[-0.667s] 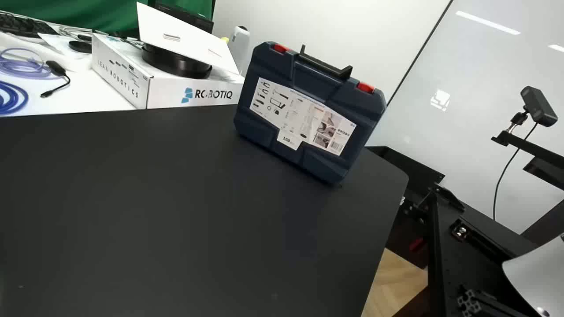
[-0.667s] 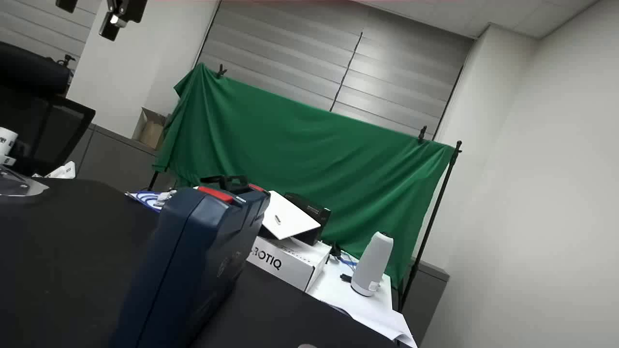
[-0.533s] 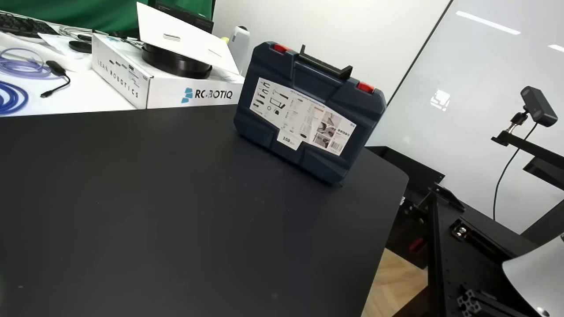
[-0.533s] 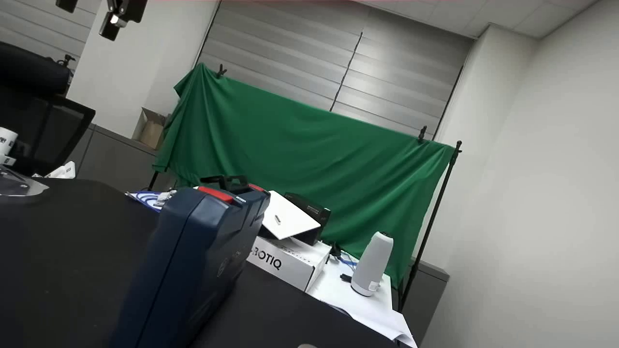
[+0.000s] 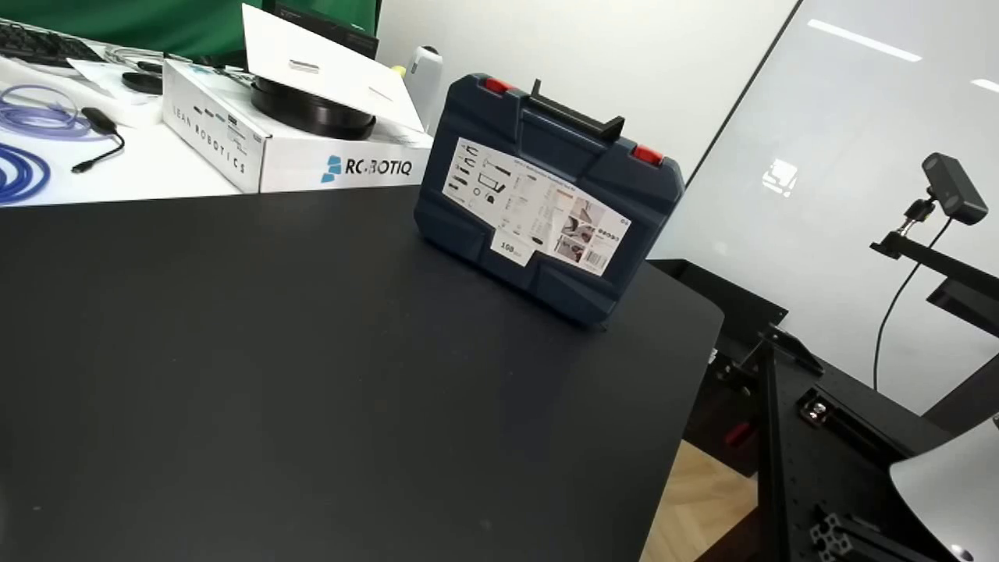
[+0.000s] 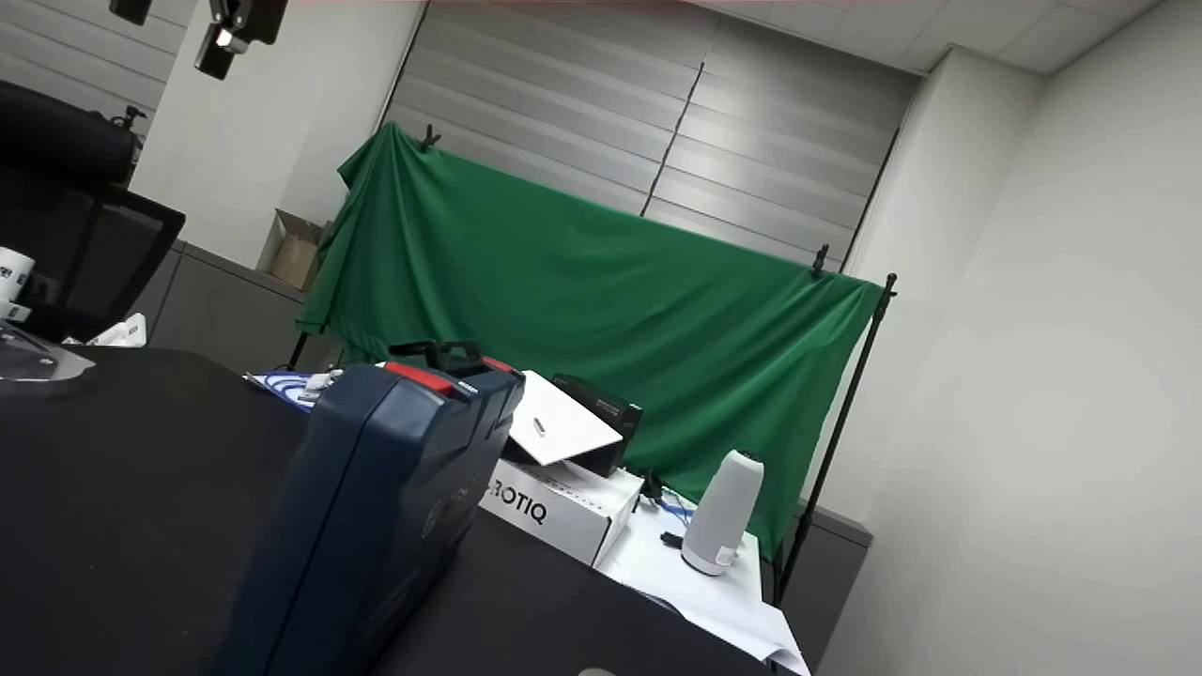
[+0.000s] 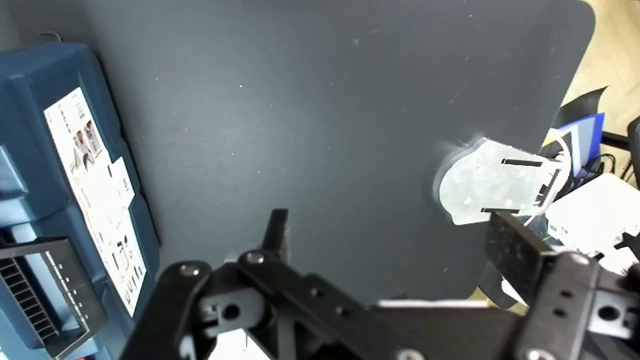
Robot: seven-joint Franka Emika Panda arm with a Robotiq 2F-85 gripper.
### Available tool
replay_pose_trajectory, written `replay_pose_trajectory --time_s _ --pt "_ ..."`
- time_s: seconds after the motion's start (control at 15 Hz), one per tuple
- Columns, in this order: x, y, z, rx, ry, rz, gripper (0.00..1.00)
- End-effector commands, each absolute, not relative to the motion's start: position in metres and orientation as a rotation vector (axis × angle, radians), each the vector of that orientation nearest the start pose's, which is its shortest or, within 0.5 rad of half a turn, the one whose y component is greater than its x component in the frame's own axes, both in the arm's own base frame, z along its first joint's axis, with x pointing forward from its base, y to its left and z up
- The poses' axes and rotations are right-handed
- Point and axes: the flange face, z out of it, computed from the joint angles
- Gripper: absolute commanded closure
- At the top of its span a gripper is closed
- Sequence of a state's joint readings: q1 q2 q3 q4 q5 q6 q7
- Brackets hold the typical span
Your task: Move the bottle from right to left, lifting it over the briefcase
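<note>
The bottle I cannot make out for certain, so I can't tell you where it is. To the right of the briefcase (image 6: 362,516) in an exterior view, a pale rounded tip (image 6: 596,671) just crosses the bottom border; too little of it shows for me to name it. The briefcase stands on its long side, black handle (image 5: 576,117) uppermost, near the tabletop's (image 5: 312,375) far edge as an exterior view shows it, toward a rounded corner, label (image 5: 538,207) facing that camera.

My gripper (image 7: 392,232) hangs above the tabletop on the label side, its fingers (image 7: 276,235) spread wide and nothing held between them. In an exterior view I get only its lower end, at the top left, well above the tabletop.

From the wrist I see a pale plate (image 7: 495,185) with black strips (image 7: 522,163) lying over the edge across from the briefcase. A small bent dark piece (image 7: 51,34) lies just beside one end of the briefcase.

Past the far edge, a white table (image 5: 148,172) carries a Robotiq box (image 5: 343,160), with a tilted white panel (image 5: 335,66) on a black round base (image 5: 312,117) on top, and a coil of blue cable (image 5: 40,173). A green cloth (image 6: 582,310) hangs behind in both exterior views.
</note>
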State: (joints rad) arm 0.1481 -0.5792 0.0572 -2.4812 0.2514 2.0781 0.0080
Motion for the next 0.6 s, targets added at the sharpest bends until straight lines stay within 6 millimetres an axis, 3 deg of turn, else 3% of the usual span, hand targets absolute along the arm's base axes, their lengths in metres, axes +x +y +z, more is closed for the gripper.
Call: replay_pose_trajectory --time_s 0.0,0.13,0.53 --pt "0.386 0.062 0.521 -2.973 -0.123 -0.331 0.0" --pt "0.389 0.017 0.534 -3.009 -0.057 -0.402 0.0" --pt "0.372 -0.162 0.57 -3.119 0.244 -0.614 0.0"
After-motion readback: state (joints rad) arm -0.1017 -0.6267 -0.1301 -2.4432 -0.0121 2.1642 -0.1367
